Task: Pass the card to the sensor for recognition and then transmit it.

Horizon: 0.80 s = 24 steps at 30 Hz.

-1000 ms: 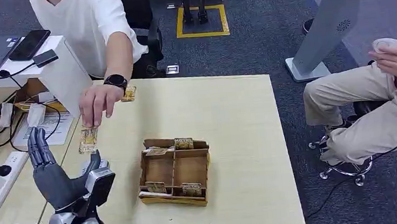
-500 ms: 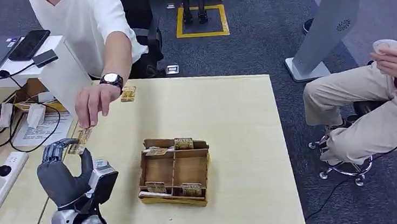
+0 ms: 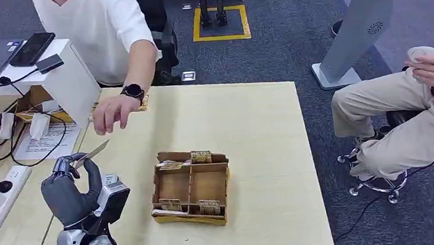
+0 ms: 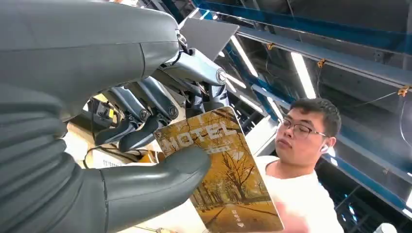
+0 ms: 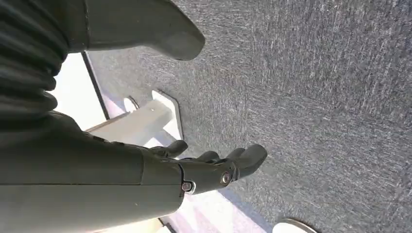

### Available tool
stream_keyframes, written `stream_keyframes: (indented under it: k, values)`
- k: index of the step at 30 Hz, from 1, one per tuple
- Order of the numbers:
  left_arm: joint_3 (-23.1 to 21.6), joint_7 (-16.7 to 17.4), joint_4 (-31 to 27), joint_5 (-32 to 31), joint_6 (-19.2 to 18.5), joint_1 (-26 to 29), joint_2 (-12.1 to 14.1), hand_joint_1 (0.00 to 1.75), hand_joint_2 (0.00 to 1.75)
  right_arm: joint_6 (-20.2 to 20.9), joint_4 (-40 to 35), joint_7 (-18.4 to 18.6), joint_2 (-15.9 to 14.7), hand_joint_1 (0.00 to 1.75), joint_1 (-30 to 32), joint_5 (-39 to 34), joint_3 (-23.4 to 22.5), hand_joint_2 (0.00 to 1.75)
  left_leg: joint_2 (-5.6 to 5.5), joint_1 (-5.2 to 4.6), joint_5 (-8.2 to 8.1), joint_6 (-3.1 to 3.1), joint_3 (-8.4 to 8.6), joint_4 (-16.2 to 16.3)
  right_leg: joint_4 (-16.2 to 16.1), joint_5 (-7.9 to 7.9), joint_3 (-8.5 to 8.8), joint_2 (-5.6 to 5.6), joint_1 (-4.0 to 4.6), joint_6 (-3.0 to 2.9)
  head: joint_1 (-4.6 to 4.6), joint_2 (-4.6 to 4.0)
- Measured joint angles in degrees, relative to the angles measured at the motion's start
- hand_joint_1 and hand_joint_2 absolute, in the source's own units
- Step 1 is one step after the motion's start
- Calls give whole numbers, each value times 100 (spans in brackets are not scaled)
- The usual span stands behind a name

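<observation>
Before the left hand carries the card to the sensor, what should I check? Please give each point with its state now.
1. Card held by left hand, thumb on its face: ok.
2. Person's hand off the card: ok.
3. Person's hand clear of the path: not ok, it hovers just above.
4. Sensor location: cannot tell.
5. Right hand holds nothing, fingers apart: ok.
</observation>
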Motion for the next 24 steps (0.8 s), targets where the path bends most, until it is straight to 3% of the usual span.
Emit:
stream_keyframes:
  k: [11, 24]
  values:
    - [22, 136, 7, -206, 2, 3, 2, 175, 175, 2, -15, 0, 0, 0, 0, -7, 0, 175, 0, 0, 0, 0, -1, 0, 1, 0, 1, 0, 0, 0, 0, 0]
    - [549, 260, 7, -527, 4, 109, 2, 175, 175, 4, -17, -9, -2, 0, 17, -194, 0, 175, -2, 0, 0, 0, -5, -1, 1, 0, 0, -3, 0, 0, 2, 0]
